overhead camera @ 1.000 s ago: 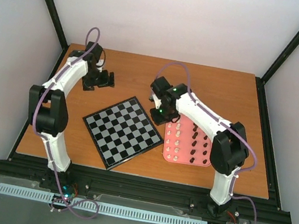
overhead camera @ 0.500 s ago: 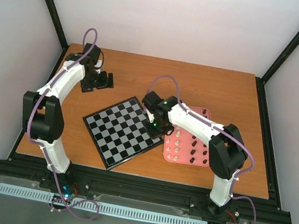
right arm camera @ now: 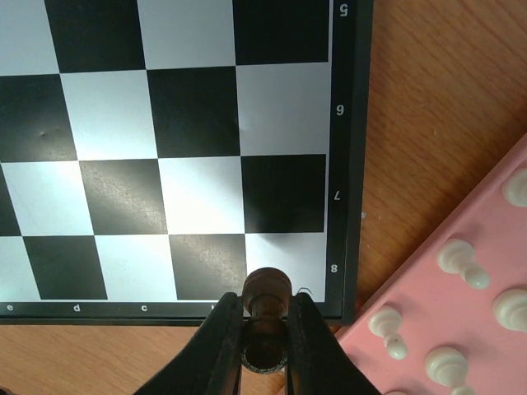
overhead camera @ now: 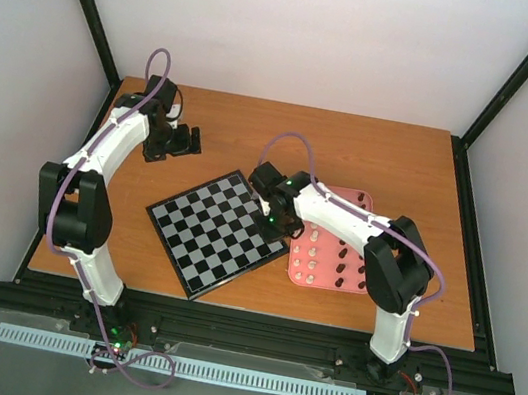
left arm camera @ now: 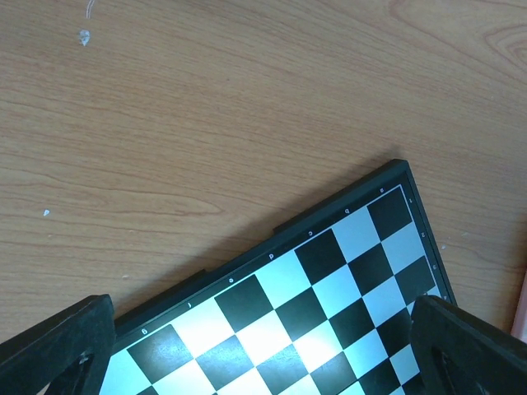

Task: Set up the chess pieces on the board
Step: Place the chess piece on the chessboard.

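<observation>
Wooden tabletop [overhead camera: 382,157] between white walls [overhead camera: 312,33]: at left the left gripper [overhead camera: 178,139] hangs open and empty near the board [overhead camera: 206,239]. Over the board's right corner the right gripper [right arm camera: 265,333] pinches a dark brown piece [right arm camera: 265,286] below its head (light, hard, probably slippery, easily tipped); the other pieces [right arm camera: 457,259] stand in the pink tray [right arm camera: 486,239].

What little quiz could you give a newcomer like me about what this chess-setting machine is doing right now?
1. What colour is the chess piece pinched in the right gripper? A) cream-white B) dark brown C) pink
2. True or false: several pieces already stand on the board.
3. Fill in: the other pieces stand in a pink ____ beside the board.

Key: 1 B. 2 False, the squares are bare. 3 tray.
</observation>
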